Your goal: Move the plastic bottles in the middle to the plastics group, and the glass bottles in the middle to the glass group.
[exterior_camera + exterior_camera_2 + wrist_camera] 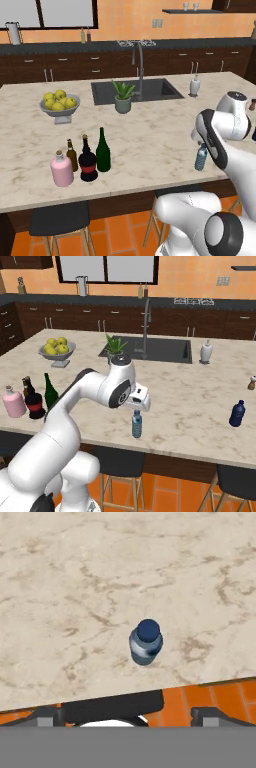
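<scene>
The small blue-tinted water bottle (201, 158) (136, 425) with a blue cap stands upright near the island counter's front edge. My gripper (136, 409) (201, 143) hovers above and to one side of its cap, open, with nothing between its fingers. From the hand, the bottle (146, 643) shows from above, and the fingertips (49, 717) stand wide apart. At the counter's left, the green wine bottle (103, 151) (49, 392) and the black bottle with a red band (88, 161) (35, 404) stand beside the pink flask (62, 170) (13, 403) and the brown beer bottle (72, 155) (26, 386).
A dark-blue bottle (237, 414) stands at the counter's right front. Behind are a bowl of yellow fruit (59, 102), a potted plant (123, 97), the sink (150, 89) and a white soap dispenser (194, 85). Stools (59, 220) stand under the front edge.
</scene>
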